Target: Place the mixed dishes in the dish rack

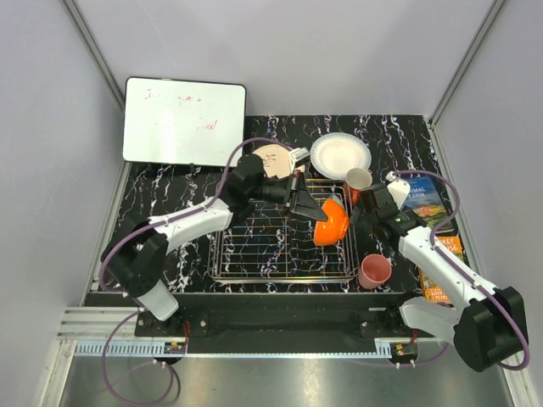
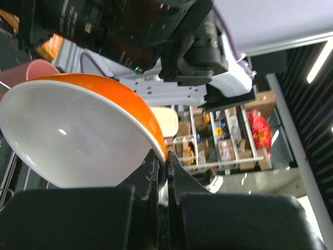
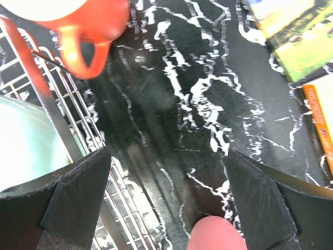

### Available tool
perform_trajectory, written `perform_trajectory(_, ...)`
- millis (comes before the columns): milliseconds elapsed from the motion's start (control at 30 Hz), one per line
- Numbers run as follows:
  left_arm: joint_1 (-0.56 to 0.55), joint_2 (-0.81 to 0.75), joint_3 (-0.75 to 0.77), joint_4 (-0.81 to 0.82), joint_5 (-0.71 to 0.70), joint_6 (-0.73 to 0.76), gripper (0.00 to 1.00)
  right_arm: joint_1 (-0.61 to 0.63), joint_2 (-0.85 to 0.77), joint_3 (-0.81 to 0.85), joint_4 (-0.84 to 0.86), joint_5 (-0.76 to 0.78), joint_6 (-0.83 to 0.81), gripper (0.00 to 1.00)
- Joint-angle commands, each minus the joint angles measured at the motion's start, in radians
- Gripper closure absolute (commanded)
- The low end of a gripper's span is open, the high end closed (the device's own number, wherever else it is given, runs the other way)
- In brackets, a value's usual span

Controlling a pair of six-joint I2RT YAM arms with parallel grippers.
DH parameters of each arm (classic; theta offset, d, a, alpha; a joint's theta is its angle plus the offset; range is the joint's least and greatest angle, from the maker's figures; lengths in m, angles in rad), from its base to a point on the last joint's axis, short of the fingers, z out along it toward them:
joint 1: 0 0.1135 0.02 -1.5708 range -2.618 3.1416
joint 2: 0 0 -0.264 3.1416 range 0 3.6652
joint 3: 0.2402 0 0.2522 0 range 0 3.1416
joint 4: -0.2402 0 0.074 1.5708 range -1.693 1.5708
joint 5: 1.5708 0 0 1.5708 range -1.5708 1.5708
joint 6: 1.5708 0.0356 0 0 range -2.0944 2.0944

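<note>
Left claw [image 1: 312,212] is clamped shut on the thin rim of the orange bowl [image 1: 333,222]. It pinches the bowl's 9 o'clock edge and holds it tilted at the 3 o'clock end of the dish rack [image 1: 254,250]. The left wrist view shows only the fingertips [image 2: 151,177] biting the lip.

That is the weak point. A bowl hung from so narrow a grip may pivot or slide out. A drop here would strike the wires, or the pale green bowl [image 3: 23,140] that seems to sit in the rack close by. Letting go before the bowl leans on a tine could let it flop flat.

At the rack's 12 o'clock the sprig plate [image 1: 271,159] and the white plate [image 1: 339,155] lie on the desk [image 1: 170,220], out of harm's way.

Right claw [image 1: 366,222], spread wide and empty, hangs just beside the bowl at its 3 o'clock, between the orange mug [image 1: 357,180] and the pink cup [image 1: 374,271]. A swing of the bowl that way, or a reach by that arm now, risks a knock.
</note>
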Motion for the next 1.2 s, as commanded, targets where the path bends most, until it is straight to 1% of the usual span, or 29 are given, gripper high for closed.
perform_trajectory(0,0.031,-0.094,-0.071,0.194,-0.02,-0.101,1.0,0.071,0.047,0.075,0.012,0.004,0.035,0.0)
perform_trajectory(33,0.037,-0.098,-0.078,0.165,-0.028,-0.064,1.0,0.08,0.064,0.079,0.015,0.005,0.042,0.0)
perform_trajectory(67,0.04,-0.105,-0.086,0.092,-0.029,-0.04,1.0,0.092,0.073,0.087,0.014,0.01,0.044,0.0)
perform_trajectory(100,0.043,-0.108,-0.088,0.055,-0.031,-0.012,1.0,0.101,0.082,0.099,0.017,0.011,0.048,0.0)
perform_trajectory(133,0.048,-0.111,-0.091,0.018,-0.039,0.038,1.0,0.121,0.099,0.104,0.017,0.014,0.055,0.0)
perform_trajectory(200,0.056,-0.122,-0.095,-0.102,-0.048,0.1,1.0,0.138,0.122,0.121,0.02,0.021,0.061,0.0)
perform_trajectory(233,0.06,-0.126,-0.091,-0.143,-0.062,0.165,1.0,0.155,0.13,0.127,0.02,0.025,0.068,0.0)
perform_trajectory(267,0.065,-0.129,-0.085,-0.264,-0.074,0.21,1.0,0.163,0.136,0.13,0.019,0.027,0.071,0.0)
perform_trajectory(300,0.072,-0.132,-0.075,-0.335,-0.107,0.309,1.0,0.175,0.148,0.137,0.019,0.03,0.078,0.0)
perform_trajectory(333,0.072,-0.132,-0.062,-0.398,-0.129,0.353,1.0,0.18,0.153,0.142,0.02,0.031,0.081,0.01)
perform_trajectory(367,0.074,-0.132,-0.059,-0.497,-0.149,0.387,1.0,0.184,0.156,0.145,0.022,0.034,0.085,0.0)
perform_trajectory(433,0.074,-0.129,-0.065,-0.55,-0.19,0.428,1.0,0.192,0.164,0.148,0.023,0.034,0.088,0.0)
perform_trajectory(667,0.05,-0.099,-0.086,-0.541,-0.223,0.422,1.0,0.198,0.164,0.153,0.028,0.041,0.095,0.0)
perform_trajectory(800,-0.001,-0.077,-0.083,-0.474,-0.2,0.353,1.0,0.201,0.177,0.157,0.035,0.031,0.093,0.0)
perform_trajectory(867,-0.01,-0.068,-0.078,-0.435,-0.189,0.327,1.0,0.203,0.182,0.159,0.037,0.03,0.093,0.0)
perform_trajectory(933,-0.015,-0.063,-0.078,-0.374,-0.174,0.269,1.0,0.209,0.185,0.159,0.04,0.03,0.095,0.0)
perform_trajectory(1033,-0.032,-0.065,-0.074,-0.369,-0.166,0.258,1.0,0.21,0.188,0.148,0.051,0.025,0.096,0.0)
perform_trajectory(1100,-0.033,-0.069,-0.103,-0.334,-0.161,0.22,1.0,0.212,0.193,0.15,0.052,0.024,0.096,0.0)
perform_trajectory(1167,-0.033,-0.071,-0.114,-0.32,-0.163,0.214,1.0,0.215,0.194,0.15,0.052,0.024,0.098,0.0)
